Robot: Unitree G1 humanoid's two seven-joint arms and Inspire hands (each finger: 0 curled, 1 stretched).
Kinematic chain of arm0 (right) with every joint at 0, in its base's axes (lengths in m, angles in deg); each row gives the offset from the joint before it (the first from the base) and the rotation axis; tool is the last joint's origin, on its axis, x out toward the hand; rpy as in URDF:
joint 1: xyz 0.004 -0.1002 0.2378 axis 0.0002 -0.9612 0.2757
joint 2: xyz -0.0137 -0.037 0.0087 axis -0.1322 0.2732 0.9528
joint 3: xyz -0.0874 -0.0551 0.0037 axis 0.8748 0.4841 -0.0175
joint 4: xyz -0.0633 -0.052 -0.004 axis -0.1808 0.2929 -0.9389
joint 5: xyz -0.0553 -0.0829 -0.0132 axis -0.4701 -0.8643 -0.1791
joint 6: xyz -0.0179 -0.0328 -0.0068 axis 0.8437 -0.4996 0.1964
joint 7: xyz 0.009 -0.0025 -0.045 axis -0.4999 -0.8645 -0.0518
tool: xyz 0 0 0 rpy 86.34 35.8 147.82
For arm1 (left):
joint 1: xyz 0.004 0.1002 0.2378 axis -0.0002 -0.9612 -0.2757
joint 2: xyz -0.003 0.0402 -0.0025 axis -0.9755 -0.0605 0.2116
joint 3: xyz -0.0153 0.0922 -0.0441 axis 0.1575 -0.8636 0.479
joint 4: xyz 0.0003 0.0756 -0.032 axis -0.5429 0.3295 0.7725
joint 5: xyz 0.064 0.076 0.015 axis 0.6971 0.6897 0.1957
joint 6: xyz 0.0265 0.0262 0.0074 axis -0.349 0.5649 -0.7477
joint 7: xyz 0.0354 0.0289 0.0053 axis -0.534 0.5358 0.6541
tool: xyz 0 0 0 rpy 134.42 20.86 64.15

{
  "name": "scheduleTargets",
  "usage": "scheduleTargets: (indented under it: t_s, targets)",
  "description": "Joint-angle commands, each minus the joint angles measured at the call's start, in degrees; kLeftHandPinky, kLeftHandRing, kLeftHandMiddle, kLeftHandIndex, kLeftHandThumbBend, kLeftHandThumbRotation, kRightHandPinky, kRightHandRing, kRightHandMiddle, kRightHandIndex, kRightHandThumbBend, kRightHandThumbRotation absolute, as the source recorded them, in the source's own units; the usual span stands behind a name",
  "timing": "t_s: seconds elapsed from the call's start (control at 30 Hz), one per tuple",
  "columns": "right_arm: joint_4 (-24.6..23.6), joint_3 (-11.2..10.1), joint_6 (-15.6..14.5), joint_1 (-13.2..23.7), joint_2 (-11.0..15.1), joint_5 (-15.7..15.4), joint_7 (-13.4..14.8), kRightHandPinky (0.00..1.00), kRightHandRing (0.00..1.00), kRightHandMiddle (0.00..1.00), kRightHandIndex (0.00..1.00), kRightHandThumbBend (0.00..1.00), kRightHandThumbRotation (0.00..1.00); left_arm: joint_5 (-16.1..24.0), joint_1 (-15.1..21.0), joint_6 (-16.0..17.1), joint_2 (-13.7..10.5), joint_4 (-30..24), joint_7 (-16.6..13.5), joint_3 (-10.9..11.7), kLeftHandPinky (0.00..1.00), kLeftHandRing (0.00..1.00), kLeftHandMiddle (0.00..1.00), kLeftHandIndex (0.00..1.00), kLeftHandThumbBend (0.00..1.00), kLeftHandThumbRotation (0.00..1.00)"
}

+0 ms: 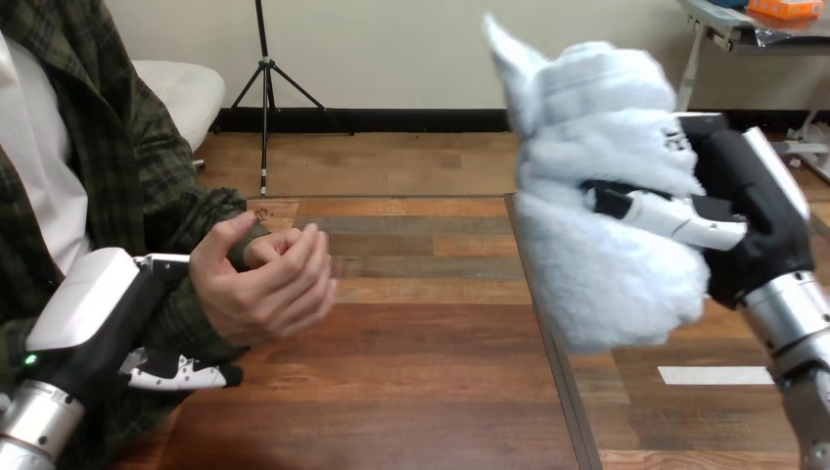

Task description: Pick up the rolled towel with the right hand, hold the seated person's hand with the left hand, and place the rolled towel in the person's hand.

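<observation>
Right hand [759,211] clamps the towel [607,196] high above the table [431,392], ready for delivery, while the left hand [83,304] sits by the person's hand [259,289], probably steadying it, grip unclear.

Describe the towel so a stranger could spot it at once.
Start at the wooden table and look above its right part, at the robot's raised right hand. The rolled towel is the big pale bundle its fingers curl round: the only soft, fluffy thing there.
</observation>
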Motion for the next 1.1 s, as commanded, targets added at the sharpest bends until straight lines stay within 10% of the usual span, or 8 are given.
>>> scheduleTargets:
  t_s: [0.0, 0.57, 1.07]
  targets:
    - [-2.52, 0.72, -0.80, 6.81, -1.42, 0.70, 1.23, 0.00, 0.03, 0.07, 0.07, 0.43, 0.00, -1.51, 1.68, 0.54, 2.31, -5.42, 1.16, 0.50, 0.35, 0.40, 0.43, 0.44, 0.90, 0.00]
    - [1.74, 4.66, 0.45, 9.10, -3.39, -3.56, 0.28, 0.00, 0.00, 0.03, 0.04, 0.23, 0.00, -2.07, 0.50, -0.45, 4.57, -9.77, 3.35, 1.32, 0.35, 0.39, 0.44, 0.44, 0.90, 0.00]
    - [19.00, 6.46, 9.45, 14.05, -5.83, -6.19, -5.23, 0.01, 0.04, 0.08, 0.09, 0.48, 0.00, -2.98, -0.96, -2.26, 6.83, -14.96, 5.85, 1.91, 0.35, 0.39, 0.43, 0.44, 0.92, 0.00]
